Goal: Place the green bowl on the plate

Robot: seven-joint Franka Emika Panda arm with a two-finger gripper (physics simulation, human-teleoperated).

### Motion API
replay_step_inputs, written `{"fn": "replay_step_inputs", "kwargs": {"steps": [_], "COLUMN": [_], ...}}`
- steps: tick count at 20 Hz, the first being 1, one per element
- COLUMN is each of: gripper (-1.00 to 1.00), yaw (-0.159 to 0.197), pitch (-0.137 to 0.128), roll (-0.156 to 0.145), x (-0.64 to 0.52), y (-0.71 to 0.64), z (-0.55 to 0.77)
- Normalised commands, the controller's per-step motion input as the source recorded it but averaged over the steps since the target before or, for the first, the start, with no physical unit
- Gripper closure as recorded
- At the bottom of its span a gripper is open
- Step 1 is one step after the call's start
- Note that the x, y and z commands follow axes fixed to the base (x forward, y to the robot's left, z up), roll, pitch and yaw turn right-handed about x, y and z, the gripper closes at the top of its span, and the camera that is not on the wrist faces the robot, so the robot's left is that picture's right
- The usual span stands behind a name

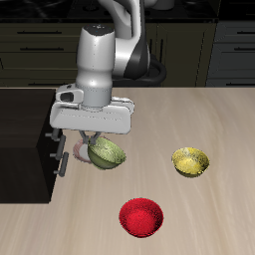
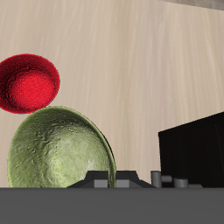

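We see the tool (image 1: 97, 140) hanging low over the pale wooden desk (image 1: 209, 120), its fingers pinched on the rim of the small round olive-green bowl with a mottled surface (image 1: 106, 152). The green bowl hangs tilted just under the tool, its hollow turned toward the desk's front edge. In the wrist view the same bowl (image 2: 59, 149) fills the space right beside the tool's dark body. Just behind the bowl, we make out only a thin pinkish-red arc of the small flat plate (image 1: 79, 151); the rest is hidden by the tool and bowl. Farther out, a glossy red round bowl (image 1: 141, 217) sits nearer the front edge, and a yellow round bowl (image 1: 190, 160) stands well apart. We can read no writing or labels anywhere.
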Motion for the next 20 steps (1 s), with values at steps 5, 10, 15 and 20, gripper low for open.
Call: {"fn": "replay_step_inputs", "kwargs": {"steps": [5,10,15,20], "gripper": [1.00,1.00,1.00,1.00], "yaw": [-0.030,0.017,0.050,0.037], "pitch": [0.020,0.017,-0.023,-0.016], "roll": [0.035,0.012,0.008,0.011], "x": [-0.30,-0.35,-0.35,-0.34], "y": [0.08,0.11,0.12,0.04], "z": [-0.10,-0.16,0.01,0.01]}}
